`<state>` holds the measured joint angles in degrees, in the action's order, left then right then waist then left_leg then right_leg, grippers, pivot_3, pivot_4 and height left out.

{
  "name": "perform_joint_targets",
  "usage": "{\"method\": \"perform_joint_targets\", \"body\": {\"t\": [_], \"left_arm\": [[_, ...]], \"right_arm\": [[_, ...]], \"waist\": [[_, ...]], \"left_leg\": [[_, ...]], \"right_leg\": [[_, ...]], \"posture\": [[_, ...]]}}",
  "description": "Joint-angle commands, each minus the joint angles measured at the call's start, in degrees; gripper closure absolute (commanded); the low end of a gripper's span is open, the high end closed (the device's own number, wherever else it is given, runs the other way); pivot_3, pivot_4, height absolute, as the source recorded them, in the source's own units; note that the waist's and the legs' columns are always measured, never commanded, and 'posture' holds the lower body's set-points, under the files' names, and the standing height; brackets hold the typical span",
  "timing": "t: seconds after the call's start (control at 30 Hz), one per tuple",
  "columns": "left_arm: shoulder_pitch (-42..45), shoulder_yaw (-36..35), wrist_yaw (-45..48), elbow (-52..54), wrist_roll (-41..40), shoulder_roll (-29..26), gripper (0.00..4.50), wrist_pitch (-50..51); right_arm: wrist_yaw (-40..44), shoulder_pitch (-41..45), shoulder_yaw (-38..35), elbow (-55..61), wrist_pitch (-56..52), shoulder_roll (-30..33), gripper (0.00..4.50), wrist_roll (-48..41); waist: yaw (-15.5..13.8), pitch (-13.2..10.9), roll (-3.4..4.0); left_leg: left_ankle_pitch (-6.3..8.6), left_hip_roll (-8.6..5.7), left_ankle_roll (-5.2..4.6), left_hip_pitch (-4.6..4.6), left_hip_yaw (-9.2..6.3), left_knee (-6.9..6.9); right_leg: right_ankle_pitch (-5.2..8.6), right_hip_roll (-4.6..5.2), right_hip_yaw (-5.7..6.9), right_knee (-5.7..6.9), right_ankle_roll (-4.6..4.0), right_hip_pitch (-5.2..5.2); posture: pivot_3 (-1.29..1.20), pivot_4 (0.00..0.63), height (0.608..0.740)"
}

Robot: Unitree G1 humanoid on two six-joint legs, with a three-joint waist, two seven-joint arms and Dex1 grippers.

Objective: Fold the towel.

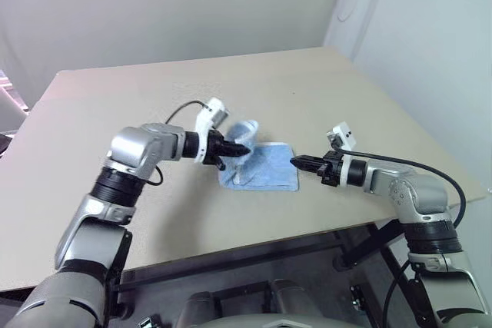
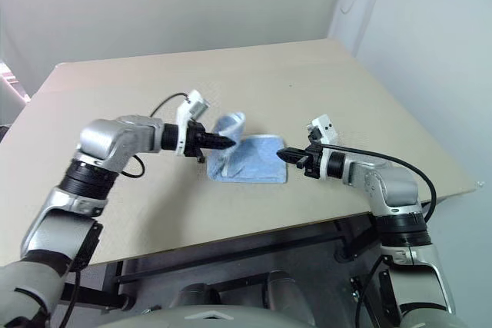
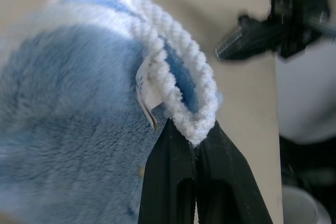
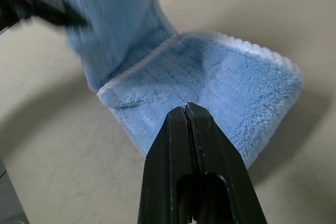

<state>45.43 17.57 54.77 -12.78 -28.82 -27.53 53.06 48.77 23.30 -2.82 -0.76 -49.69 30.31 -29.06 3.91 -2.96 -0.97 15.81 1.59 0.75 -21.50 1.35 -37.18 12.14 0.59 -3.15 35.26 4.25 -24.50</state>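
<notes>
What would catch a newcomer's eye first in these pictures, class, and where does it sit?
The light-blue towel in the middle of the tan table stands out: the left pincer is shut on its white-trimmed edge, lifting that side while the rest lies flat. The right pincer, shut and empty, hovers at the towel's other edge.

Soft, even room light, faint shadows on the table (image 1: 307, 90); wrist views blur up close.
</notes>
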Motion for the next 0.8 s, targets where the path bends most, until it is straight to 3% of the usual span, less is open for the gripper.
{"method": "perform_joint_targets", "body": {"t": [0.03, 0.63, 0.73, 0.8], "left_arm": [[1.6, 3.5, 1.9, -2.4, 5.1, 2.4, 4.46, -6.3], [0.1, 5.7, 2.7, -13.8, 16.9, 15.1, 4.46, -21.6], [-0.6, 4.7, 4.0, -13.7, 16.4, 15.6, 3.82, -22.3], [-0.4, 4.3, 3.8, -14.3, 16.8, 15.8, 3.10, -22.4]], "right_arm": [[-1.7, -0.6, -2.2, 3.4, -0.2, 0.6, 4.50, -1.2], [-5.3, -4.0, -3.3, 5.9, -0.9, 2.4, 4.50, -1.8], [-5.5, -4.4, -3.3, 6.3, -1.0, 2.7, 4.50, -2.1], [-5.6, -4.4, -3.4, 6.3, -1.1, 2.9, 4.50, -2.2]], "waist": [[0.0, 0.0, 0.00], [-0.2, 0.0, -0.02], [-0.2, 0.0, -0.02], [-0.2, 0.0, -0.02]], "left_leg": [[0.00, 0.00, 0.00, 0.00, 0.00, -0.03], [0.00, -0.01, -0.01, 0.00, 0.01, -0.08], [0.00, -0.01, -0.01, 0.00, 0.01, -0.07], [0.00, -0.01, -0.01, 0.00, 0.01, -0.08]], "right_leg": [[0.00, 0.01, 0.00, 0.00, 0.00, 0.00], [0.00, 0.01, -0.03, 0.00, 0.02, 0.04], [0.00, 0.01, -0.03, 0.00, 0.02, 0.04], [0.00, 0.01, -0.03, 0.01, 0.02, 0.04]], "posture": [[0.00, 0.000, 0.729], [0.00, 0.000, 0.729], [0.00, 0.000, 0.729], [0.00, 0.000, 0.729]]}}
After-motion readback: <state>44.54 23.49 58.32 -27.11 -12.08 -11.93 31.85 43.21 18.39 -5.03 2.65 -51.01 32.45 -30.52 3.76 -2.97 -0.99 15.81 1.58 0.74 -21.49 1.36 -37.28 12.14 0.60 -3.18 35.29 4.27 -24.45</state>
